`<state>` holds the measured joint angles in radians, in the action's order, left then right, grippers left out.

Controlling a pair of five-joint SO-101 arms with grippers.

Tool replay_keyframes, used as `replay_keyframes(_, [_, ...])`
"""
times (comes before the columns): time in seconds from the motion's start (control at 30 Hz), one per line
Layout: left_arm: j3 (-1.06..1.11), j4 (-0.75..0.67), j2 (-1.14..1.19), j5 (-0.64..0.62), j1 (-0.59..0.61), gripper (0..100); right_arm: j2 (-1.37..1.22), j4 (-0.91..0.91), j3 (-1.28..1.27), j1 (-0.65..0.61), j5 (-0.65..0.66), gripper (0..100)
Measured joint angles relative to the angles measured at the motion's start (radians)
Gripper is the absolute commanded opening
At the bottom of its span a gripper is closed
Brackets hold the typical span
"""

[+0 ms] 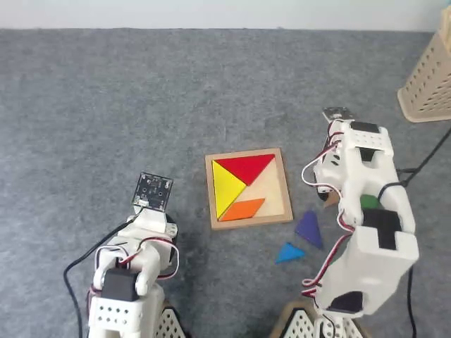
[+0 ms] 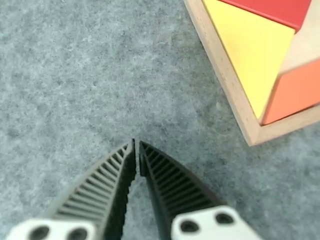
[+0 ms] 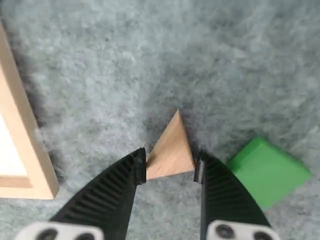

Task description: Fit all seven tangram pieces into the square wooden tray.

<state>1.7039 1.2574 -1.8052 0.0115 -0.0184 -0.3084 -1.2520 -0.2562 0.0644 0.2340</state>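
Grey felt covers the table in the high view, and the square wooden tray (image 1: 279, 191) sits near its middle. Three pieces are already seated: a red triangle (image 1: 246, 167) along the twelve o'clock side, a yellow triangle (image 1: 225, 186) at nine o'clock and an orange parallelogram (image 1: 243, 209) at six o'clock. The three o'clock part is bare wood, probably kept free for what remains. A purple triangle (image 1: 309, 227) lies at four o'clock from the tray and a blue triangle (image 1: 289, 252) at five o'clock, both loose on the felt within easy reach. The right arm (image 1: 363, 211) leans over the felt at three o'clock of the tray, and the left arm (image 1: 134, 267) sits back at eight o'clock. A perforated beige basket (image 1: 426, 77) stands at the two o'clock edge.

From the left wrist, the left gripper (image 2: 136, 146) is clenched on nothing, its tips meeting above bare felt just short of the tray's corner. It looks parked out of the way.

From the right wrist, the right gripper (image 3: 170, 161) has its ribbed fingers (image 3: 127, 175) pressed against both flanks of a plain wooden triangle (image 3: 171, 147), whose point aims away from the wrist. I judge this a firm grasp, with the piece low on the felt. A green block (image 3: 267, 172) lies just beside the outer finger, apart from the triangle, and the tray's rim is near on the other side. Gripping across the triangle's base suits a short carry into the bare section.
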Motion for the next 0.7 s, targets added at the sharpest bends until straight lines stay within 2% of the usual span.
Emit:
replay_keyframes(0.27, [0.0, 0.0, 0.0, 0.0, 0.002, 1, -0.02, 0.002, 0.011, 0.0, 0.006, 16.3])
replay_keyframes(0.47, [0.0, 0.0, 0.0, 0.0, 0.0, 1, -0.02, 0.003, 0.012, 0.008, 0.006, 4.0])
replay_keyframes(0.7, [0.0, 0.0, 0.0, 0.0, 0.0, 1, 0.051, -0.011, 0.011, -0.015, 0.006, 3.1])
